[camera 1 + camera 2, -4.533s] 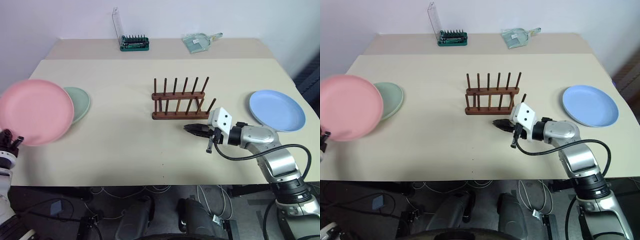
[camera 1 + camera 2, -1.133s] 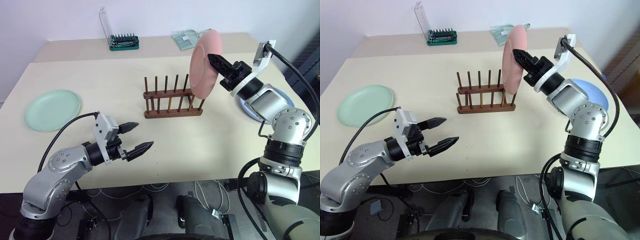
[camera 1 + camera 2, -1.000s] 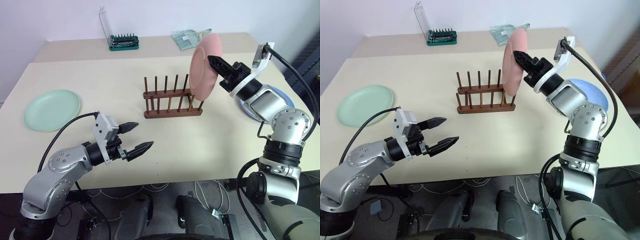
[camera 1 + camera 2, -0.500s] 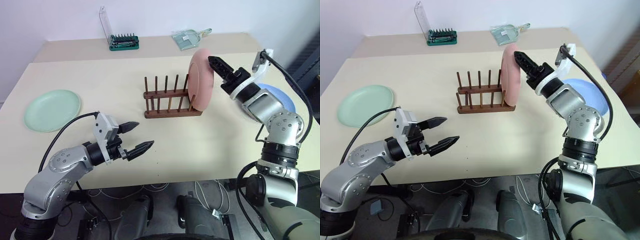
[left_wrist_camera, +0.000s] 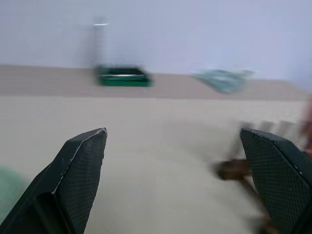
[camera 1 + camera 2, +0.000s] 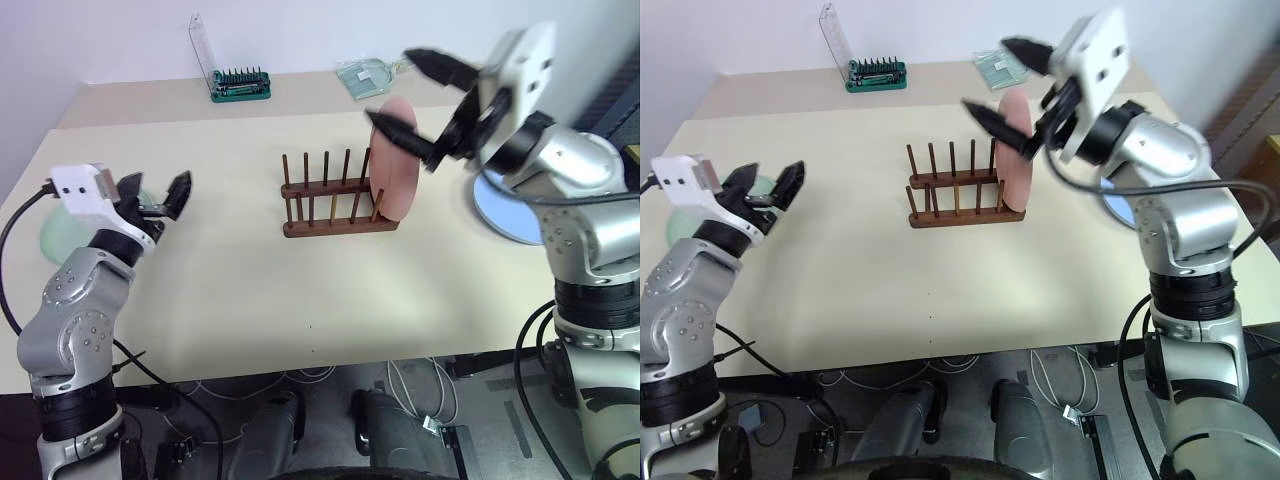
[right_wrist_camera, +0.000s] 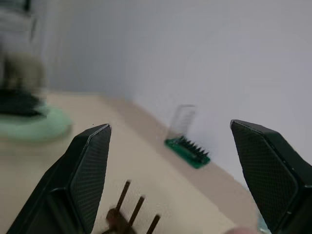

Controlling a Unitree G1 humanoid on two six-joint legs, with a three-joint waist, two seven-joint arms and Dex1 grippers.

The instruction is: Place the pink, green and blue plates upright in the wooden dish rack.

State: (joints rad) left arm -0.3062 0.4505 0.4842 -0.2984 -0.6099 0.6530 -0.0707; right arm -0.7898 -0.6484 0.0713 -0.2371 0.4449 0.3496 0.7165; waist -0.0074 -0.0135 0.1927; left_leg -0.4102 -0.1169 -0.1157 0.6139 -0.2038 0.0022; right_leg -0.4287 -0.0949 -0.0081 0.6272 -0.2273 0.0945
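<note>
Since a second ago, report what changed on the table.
The right claw let go of the pink plate, which now stands upright at the right end of the wooden dish rack; the claw has lifted away, open. The left claw, open, swung toward the green plate. The blue plate stayed flat.

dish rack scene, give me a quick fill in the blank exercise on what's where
1. The plate standing upright in the dish rack is ____.
2. The right gripper above the pink plate has its jaws ____.
3. The plate by the left gripper is ____.

Missing words: pink; open; green
</note>
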